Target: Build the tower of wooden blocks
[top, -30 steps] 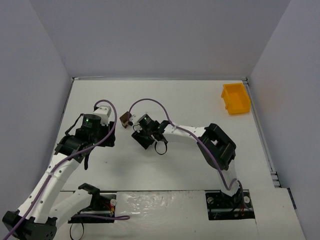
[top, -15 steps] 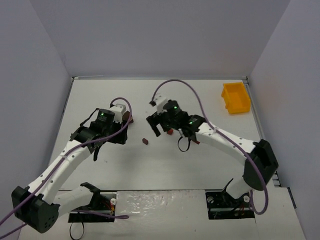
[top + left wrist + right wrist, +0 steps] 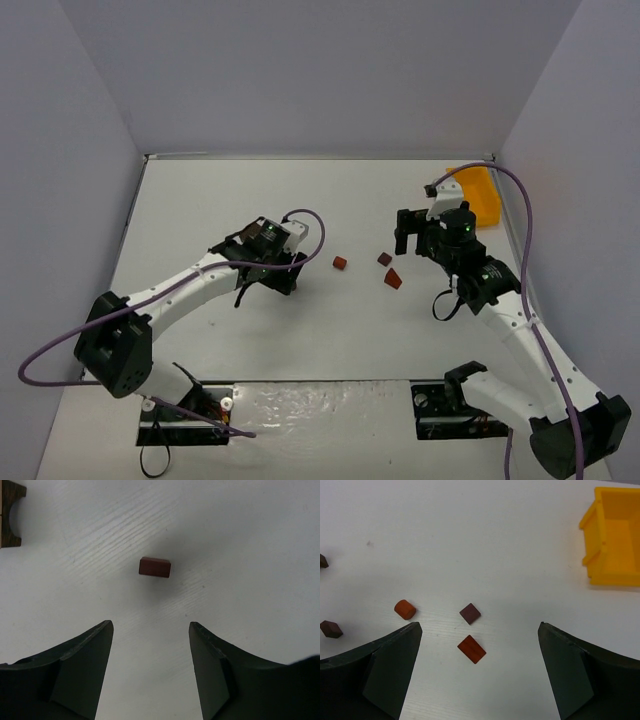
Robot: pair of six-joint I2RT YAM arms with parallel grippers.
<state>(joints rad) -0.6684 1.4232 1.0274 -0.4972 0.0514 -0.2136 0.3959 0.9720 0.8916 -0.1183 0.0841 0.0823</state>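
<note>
Bin [image 3: 484,195] at the far right corner of the table [image 3: 200,190]. Left of the bin and nearer the arm bases, three wood blocks [image 3: 470,613] loose on the table, none touching. Middle block [image 3: 384,258] closest to the bin, near block [image 3: 393,279] just before it, left block [image 3: 340,263] farther out. Beyond, farthest from the bin, two further pieces [image 3: 330,629], well apart.

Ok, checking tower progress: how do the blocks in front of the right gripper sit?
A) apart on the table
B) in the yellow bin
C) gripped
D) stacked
A: the reddish wedge, the dark cube and the rounded orange-brown block lie singly on the table, none touching, before the open, empty right gripper.
</note>
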